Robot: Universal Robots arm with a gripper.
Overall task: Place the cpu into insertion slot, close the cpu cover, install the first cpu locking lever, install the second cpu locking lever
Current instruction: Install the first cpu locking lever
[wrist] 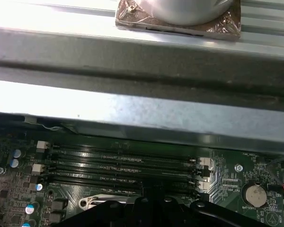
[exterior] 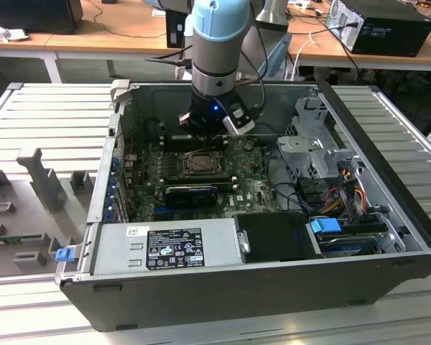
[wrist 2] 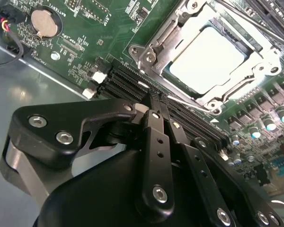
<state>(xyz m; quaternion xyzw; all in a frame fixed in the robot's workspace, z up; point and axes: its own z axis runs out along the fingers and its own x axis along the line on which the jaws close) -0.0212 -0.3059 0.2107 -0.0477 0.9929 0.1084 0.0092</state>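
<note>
The cpu [wrist 2: 210, 59] lies flat in the insertion slot [exterior: 200, 164], its pale metal face showing. The cpu cover [wrist 2: 154, 45], a grey metal frame, lies down around it. A thin wire locking lever [wrist 2: 191, 103] runs along the socket edge nearest the gripper. More thin rods [wrist 2: 262, 23] cross the socket's far side. My gripper [wrist 2: 156, 100] is shut with nothing between its black fingers [wrist 2: 154, 137]. Its tips hover by the socket's edge, next to the memory slots. In the exterior view the gripper [exterior: 203, 133] hangs just behind the socket.
The open computer case [exterior: 201, 287] holds the green motherboard [exterior: 255, 190], memory slots [wrist: 123, 165], a coin battery [wrist: 255, 195], a black ribbed block [exterior: 191, 194], a power supply [exterior: 169, 248] and drive cages [exterior: 316, 151]. The case wall [wrist: 142, 113] stands close behind the memory slots.
</note>
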